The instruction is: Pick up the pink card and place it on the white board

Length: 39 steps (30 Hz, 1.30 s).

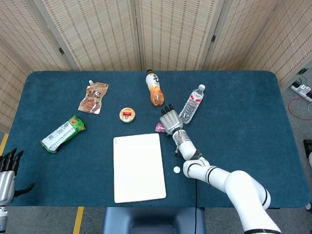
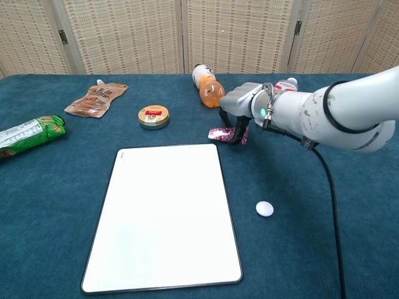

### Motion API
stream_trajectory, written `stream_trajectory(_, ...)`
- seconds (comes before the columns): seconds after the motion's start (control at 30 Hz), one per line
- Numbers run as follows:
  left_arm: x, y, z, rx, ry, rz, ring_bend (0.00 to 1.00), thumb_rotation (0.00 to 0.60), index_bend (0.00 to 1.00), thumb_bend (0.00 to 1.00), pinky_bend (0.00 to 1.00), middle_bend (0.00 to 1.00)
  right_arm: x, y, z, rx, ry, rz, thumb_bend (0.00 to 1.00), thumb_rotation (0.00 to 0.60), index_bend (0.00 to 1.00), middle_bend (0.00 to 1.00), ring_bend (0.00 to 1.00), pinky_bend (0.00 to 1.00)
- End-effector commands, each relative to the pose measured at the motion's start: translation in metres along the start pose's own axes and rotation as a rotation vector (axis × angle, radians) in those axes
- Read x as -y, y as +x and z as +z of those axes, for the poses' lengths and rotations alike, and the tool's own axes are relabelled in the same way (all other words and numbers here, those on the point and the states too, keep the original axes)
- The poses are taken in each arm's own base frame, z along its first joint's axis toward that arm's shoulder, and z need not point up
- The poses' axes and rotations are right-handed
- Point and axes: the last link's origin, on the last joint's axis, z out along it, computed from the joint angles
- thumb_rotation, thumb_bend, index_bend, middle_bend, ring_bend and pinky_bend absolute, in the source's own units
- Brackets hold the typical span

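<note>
The pink card (image 2: 219, 132) lies just beyond the far right corner of the white board (image 2: 165, 215), its near edge tipped up off the cloth. My right hand (image 2: 240, 109) is over the card with its fingers (image 2: 235, 134) curled down, pinching the card's right end. In the head view the right hand (image 1: 169, 121) covers most of the pink card (image 1: 159, 127), above the white board (image 1: 139, 168). My left hand (image 1: 6, 170) hangs off the table's left front corner, fingers apart and holding nothing.
An orange bottle (image 2: 207, 86) and a water bottle (image 1: 193, 104) lie close behind the right hand. A round tin (image 2: 153, 116), a brown pouch (image 1: 93, 97) and a green packet (image 1: 62, 133) sit to the left. A small white disc (image 2: 264, 208) lies right of the board.
</note>
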Motion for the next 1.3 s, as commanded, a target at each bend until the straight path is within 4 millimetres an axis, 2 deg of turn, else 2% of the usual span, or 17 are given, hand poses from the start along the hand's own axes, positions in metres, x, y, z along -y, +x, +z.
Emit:
stream_trajectory(0.03,0.000,0.000,0.000,0.001,0.001,0.001,0.00,0.600,0.00,0.13,0.00,0.00,-0.002,0.011,-0.005,-0.040,0.016,0.010,0.32,0.426,0.43,0.13,0.00,0.00)
stream_trajectory(0.27,-0.002,0.001,0.001,0.002,-0.005,0.002,0.00,0.600,0.00,0.13,0.00,0.00,0.007,0.027,-0.035,-0.115,0.135,0.032,0.32,0.427,0.43,0.13,0.00,0.00)
stream_trajectory(0.53,-0.005,0.003,0.000,-0.005,-0.018,-0.002,0.00,0.600,0.00,0.13,0.00,0.00,0.029,0.019,-0.065,-0.125,0.269,0.002,0.32,0.426,0.42,0.13,0.00,0.00)
stream_trajectory(0.67,-0.006,0.004,-0.001,-0.005,-0.019,0.000,0.00,0.600,0.00,0.13,0.00,0.00,0.045,0.011,-0.075,-0.117,0.335,-0.028,0.32,0.427,0.38,0.13,0.01,0.00)
stream_trajectory(0.83,-0.005,0.004,-0.003,-0.010,-0.019,-0.003,0.00,0.600,0.00,0.13,0.00,0.00,0.058,0.005,-0.078,-0.107,0.373,-0.048,0.32,0.426,0.33,0.13,0.01,0.00)
stream_trajectory(0.93,-0.004,0.004,-0.004,-0.010,-0.016,-0.005,0.00,0.600,0.00,0.13,0.00,0.00,0.062,0.004,-0.079,-0.107,0.385,-0.050,0.32,0.425,0.21,0.12,0.00,0.00)
stream_trajectory(1.07,-0.002,0.003,-0.005,-0.008,-0.009,-0.007,0.00,0.600,0.00,0.13,0.00,0.00,0.060,0.003,-0.081,-0.105,0.386,-0.037,0.32,0.426,0.08,0.12,0.00,0.00)
stream_trajectory(1.2,-0.002,0.002,-0.005,-0.007,-0.014,-0.010,0.00,0.600,0.00,0.13,0.00,0.00,0.052,0.001,-0.088,-0.112,0.383,-0.016,0.32,0.425,0.06,0.12,0.01,0.00)
stream_trajectory(1.3,-0.002,0.002,-0.004,-0.010,-0.017,-0.010,0.00,0.600,0.00,0.13,0.00,0.00,0.039,-0.002,-0.102,-0.126,0.381,0.018,0.32,0.427,0.06,0.13,0.00,0.00)
